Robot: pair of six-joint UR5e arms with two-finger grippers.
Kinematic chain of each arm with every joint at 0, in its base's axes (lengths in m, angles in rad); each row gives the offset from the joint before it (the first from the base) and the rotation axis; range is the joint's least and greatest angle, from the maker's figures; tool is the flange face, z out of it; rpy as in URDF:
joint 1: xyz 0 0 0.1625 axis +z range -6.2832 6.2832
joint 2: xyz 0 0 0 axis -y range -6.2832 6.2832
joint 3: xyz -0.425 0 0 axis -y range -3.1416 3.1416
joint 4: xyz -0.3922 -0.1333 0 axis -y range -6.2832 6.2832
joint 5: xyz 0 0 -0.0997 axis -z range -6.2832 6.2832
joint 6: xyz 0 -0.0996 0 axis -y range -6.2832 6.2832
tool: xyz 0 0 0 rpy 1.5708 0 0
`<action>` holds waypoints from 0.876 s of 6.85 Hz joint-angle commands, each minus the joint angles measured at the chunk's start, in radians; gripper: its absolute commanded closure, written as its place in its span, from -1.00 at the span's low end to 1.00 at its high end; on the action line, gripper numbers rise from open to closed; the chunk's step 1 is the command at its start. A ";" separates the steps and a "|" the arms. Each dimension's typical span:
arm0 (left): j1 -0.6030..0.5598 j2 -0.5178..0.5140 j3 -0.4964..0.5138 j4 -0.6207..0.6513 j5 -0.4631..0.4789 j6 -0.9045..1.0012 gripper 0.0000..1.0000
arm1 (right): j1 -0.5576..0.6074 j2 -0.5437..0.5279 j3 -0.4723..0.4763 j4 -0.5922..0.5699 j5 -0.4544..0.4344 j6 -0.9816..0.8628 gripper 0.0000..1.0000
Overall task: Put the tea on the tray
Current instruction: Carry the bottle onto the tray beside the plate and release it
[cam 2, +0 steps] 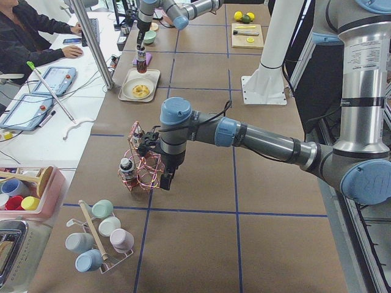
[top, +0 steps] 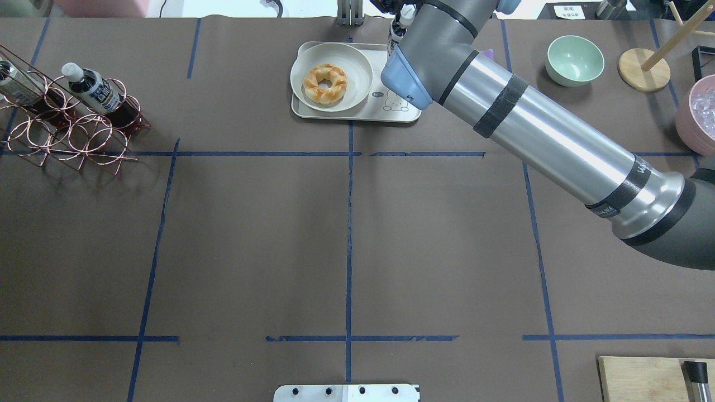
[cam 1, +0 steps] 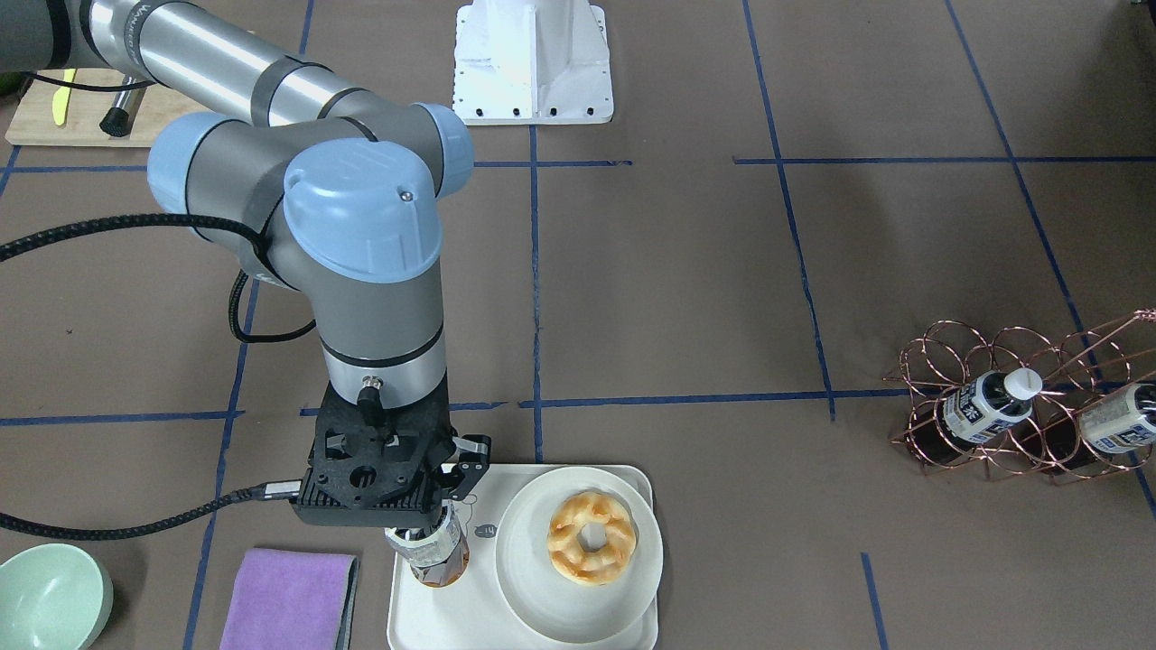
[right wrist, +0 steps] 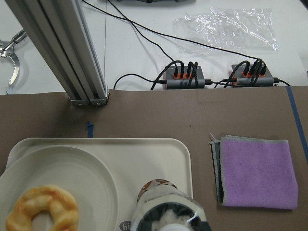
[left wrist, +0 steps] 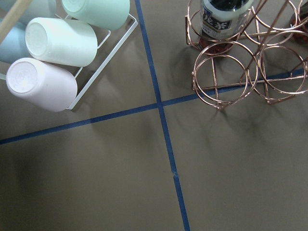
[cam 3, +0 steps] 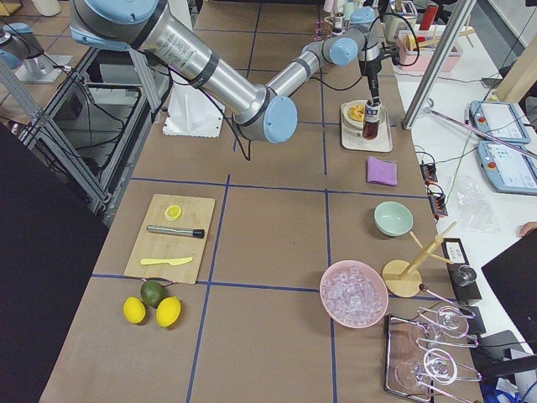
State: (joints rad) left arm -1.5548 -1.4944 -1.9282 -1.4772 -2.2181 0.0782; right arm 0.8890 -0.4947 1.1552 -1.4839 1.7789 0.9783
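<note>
Tea, a small clear plastic bottle of dark brown liquid with a printed label (cam 1: 440,552), hung upright in the right end effector (cam 1: 423,525), which was clamped on its upper part, the cap hidden under the black body. The bottle was over the bare end of the cream-white rectangular tray (cam 1: 433,623); whether its base touched the tray could not be told. Just beside it on the same tray lay a round cream plate (cam 1: 533,600) carrying a glazed ring doughnut (cam 1: 591,537), and the plate took up most of the tray. A folded purple cloth (cam 1: 289,600) lay on the brown table (cam 1: 677,298) just off the tray's end, with a pale green bowl (cam 1: 50,596) farther along. Well apart, a copper wire rack (cam 1: 984,348) held two more such bottles (cam 1: 984,411). The left end effector (cam 2: 166,181) hung near the rack; its opening could not be told.
</note>
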 commanded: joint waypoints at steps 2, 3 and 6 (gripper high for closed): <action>-0.001 -0.001 0.000 0.000 0.000 0.000 -1.00 | -0.002 0.001 -0.046 0.039 0.002 0.003 1.00; -0.001 -0.003 0.000 0.000 0.000 0.000 -1.00 | -0.001 -0.002 -0.046 0.039 0.014 0.006 0.94; -0.001 -0.007 0.000 0.000 0.000 -0.002 -1.00 | -0.002 -0.004 -0.046 0.039 0.031 0.003 -0.54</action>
State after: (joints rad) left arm -1.5554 -1.5011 -1.9282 -1.4772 -2.2181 0.0768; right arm 0.8862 -0.4975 1.1091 -1.4451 1.8038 0.9842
